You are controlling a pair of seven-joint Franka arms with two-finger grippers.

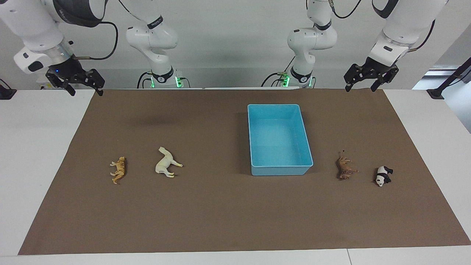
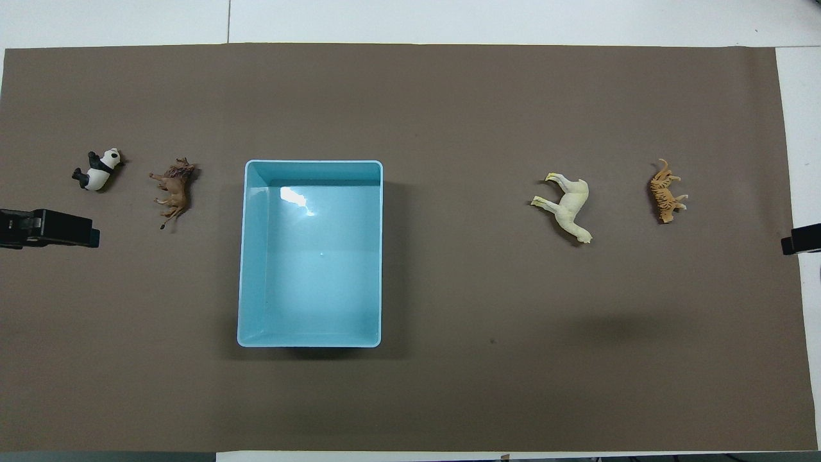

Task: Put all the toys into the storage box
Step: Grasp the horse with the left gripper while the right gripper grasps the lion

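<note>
The light blue storage box (image 1: pixel 280 170) stands empty on the mat, a little toward the left arm's end; its rim shows in the overhead view (image 2: pixel 245 256). The brown lion (image 1: pixel 345 167) (image 2: pixel 174 190) and the black-and-white panda (image 1: pixel 383 175) (image 2: pixel 99 170) lie beside it at the left arm's end. The cream-white horse (image 1: pixel 167 162) (image 2: pixel 567 207) and the orange tiger (image 1: pixel 119 169) (image 2: pixel 666 192) lie at the right arm's end. My left gripper (image 1: pixel 361 88) (image 2: pixel 48 229) is open and empty, raised over the mat's edge. My right gripper (image 1: pixel 85 91) (image 2: pixel 802 240) is open and empty, likewise raised.
A brown mat (image 1: pixel 220 213) covers most of the white table (image 1: pixel 36 147). White table strips show at both ends. All four toys lie on their sides, farther from the robots than the box's middle.
</note>
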